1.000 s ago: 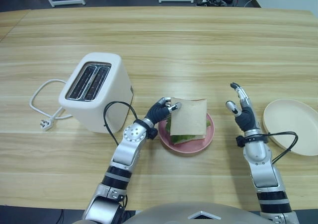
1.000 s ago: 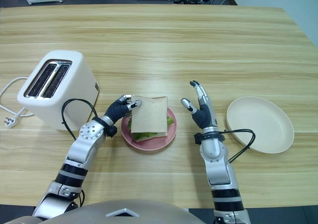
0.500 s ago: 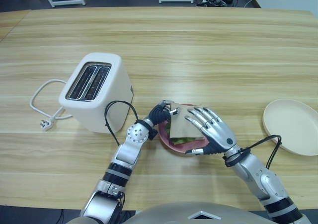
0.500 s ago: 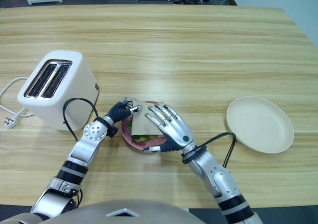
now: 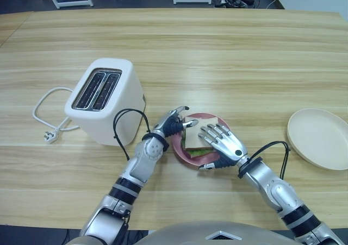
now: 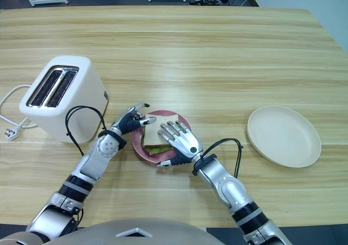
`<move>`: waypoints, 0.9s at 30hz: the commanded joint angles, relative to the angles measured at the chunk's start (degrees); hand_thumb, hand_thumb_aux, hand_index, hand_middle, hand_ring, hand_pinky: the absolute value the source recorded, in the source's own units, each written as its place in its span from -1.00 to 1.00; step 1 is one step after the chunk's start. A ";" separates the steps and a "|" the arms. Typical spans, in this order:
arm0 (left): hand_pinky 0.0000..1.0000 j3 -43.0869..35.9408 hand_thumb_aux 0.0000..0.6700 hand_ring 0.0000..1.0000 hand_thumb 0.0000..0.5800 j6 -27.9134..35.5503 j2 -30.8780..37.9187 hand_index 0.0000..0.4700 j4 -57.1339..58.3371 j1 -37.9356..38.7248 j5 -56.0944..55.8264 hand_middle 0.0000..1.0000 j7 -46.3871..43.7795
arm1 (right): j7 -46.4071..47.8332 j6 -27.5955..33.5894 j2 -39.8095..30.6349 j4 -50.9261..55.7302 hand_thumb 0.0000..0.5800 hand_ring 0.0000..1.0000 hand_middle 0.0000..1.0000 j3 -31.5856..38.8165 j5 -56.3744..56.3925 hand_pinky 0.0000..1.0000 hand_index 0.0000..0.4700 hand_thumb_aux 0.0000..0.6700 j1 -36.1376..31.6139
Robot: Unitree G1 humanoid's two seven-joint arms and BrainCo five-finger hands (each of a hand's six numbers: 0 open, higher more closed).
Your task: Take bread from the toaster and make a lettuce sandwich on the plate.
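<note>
Left eye view: the right hand [image 5: 223, 143] lies flat, fingers spread wide and gripping nothing, on top of the bread [image 5: 197, 129]. The left hand [image 5: 173, 124] is loosely open too, its fingertips at the slice's left corner. Lettuce [image 5: 194, 154] peeks out under the bread, all of it on the pink plate [image 5: 202, 114]. The toaster [image 5: 106, 101] stands further left on the table [image 5: 217, 55], and a cream dish [image 5: 321, 139] sits well apart to the right.
</note>
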 commanded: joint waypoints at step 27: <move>1.00 17.36 1.00 1.00 1.00 -4.46 9.61 1.00 -29.12 29.56 -10.84 1.00 -9.75 | -4.86 -2.26 -8.33 -11.41 1.00 1.00 1.00 -22.20 22.60 1.00 1.00 1.00 22.02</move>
